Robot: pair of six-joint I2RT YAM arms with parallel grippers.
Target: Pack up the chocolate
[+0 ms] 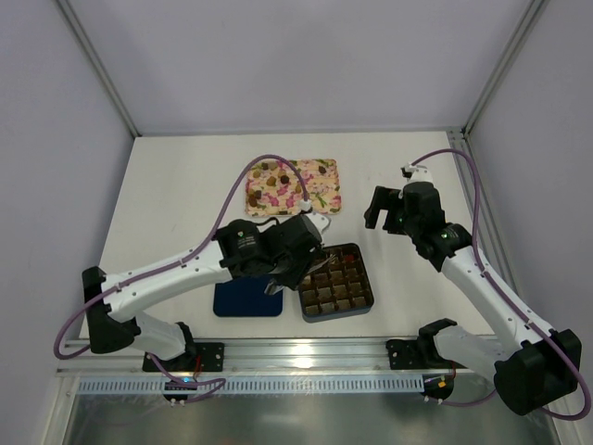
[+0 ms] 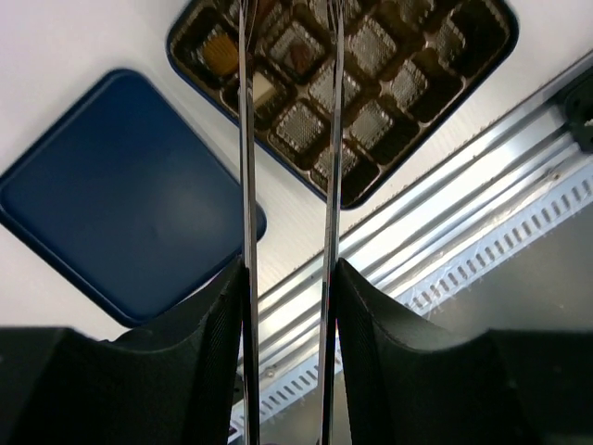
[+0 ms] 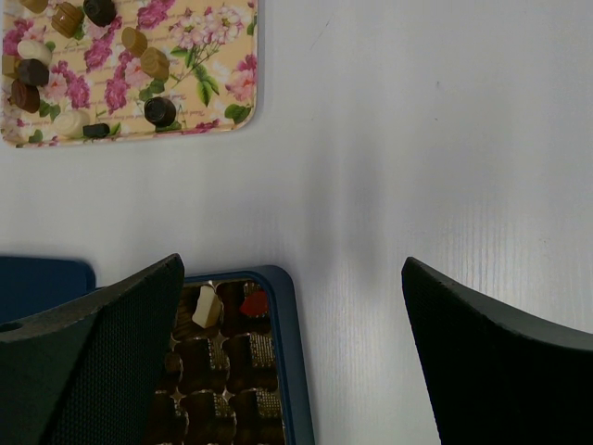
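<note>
Claw-wise, the left claw [image 2: 289, 19] has two long thin metal blades running side by side with a narrow gap between them. They poke out over the dark box [image 2: 375, 120] with its grid of cells. The tips run off the top edge of the wrist view, so I honestly can't tell if it's pinching anything. The right claw [image 3: 292, 262] is easy: fingers spread wide, nothing between them, hanging above the white table [image 1: 185, 185] at about 1 o'clock from the box in the top view. Most of the chocolate [image 3: 159, 111] is sitting loose on the floral tray [image 3: 218, 37], a mix of dark, tan and whitish bits, and that tray is at 12 o'clock from the box with a strip of table between them. A few pieces are already in the box: a whitish piece [image 3: 206, 306] and a red piece [image 3: 253, 303] in neighbouring cells along the far row, plus a tan piece [image 2: 220, 54] near the left blade. A blue lid [image 2: 120, 204] lies flat just beside the box at its 9 o'clock, looks like it's not quite touching.
</note>
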